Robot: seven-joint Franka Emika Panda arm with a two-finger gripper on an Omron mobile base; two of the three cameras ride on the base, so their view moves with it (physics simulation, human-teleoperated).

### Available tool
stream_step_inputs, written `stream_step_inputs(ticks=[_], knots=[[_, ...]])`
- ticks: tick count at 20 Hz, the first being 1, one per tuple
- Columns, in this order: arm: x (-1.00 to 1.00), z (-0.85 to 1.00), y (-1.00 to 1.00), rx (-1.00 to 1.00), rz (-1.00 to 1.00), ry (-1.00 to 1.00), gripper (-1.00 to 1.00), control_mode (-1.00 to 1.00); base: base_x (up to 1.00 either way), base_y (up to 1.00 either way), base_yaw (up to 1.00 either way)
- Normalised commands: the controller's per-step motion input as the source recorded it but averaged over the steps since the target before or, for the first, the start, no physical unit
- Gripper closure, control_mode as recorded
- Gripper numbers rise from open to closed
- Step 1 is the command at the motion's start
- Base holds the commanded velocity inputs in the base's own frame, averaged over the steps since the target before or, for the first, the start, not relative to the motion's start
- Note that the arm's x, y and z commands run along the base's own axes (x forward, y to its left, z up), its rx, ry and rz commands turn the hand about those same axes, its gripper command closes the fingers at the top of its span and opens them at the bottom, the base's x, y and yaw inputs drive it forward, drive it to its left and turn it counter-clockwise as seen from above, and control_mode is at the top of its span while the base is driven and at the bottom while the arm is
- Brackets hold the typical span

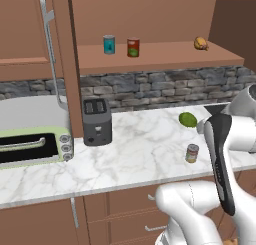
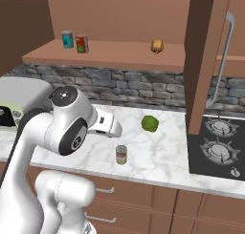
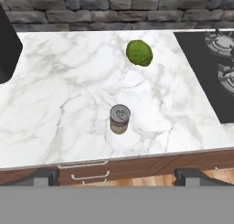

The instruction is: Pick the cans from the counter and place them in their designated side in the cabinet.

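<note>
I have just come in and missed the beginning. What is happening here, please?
A white robot arm is sorting cans into the wall cabinet. The red can already stands on the shelf beside the teal-blue can. The cream-yellow can is upright on the marble counter, near a green lime. The gripper hangs open above the counter's front edge, holding nothing, its fingers wide apart.
</note>
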Motion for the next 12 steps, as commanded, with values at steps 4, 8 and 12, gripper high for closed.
stream_step_inputs(ticks=[4,8,12], knots=[[0.14,-0.17,-0.03,0.0,0.0,0.0,-1.0,-1.0,0.0,0.0,0.0],[0.16,-0.2,0.0,0.0,0.0,0.0,-1.0,-1.0,0.0,0.0,0.0],[0.17,-0.2,-0.02,0.0,0.0,0.0,-1.0,-1.0,0.0,0.0,0.0]])
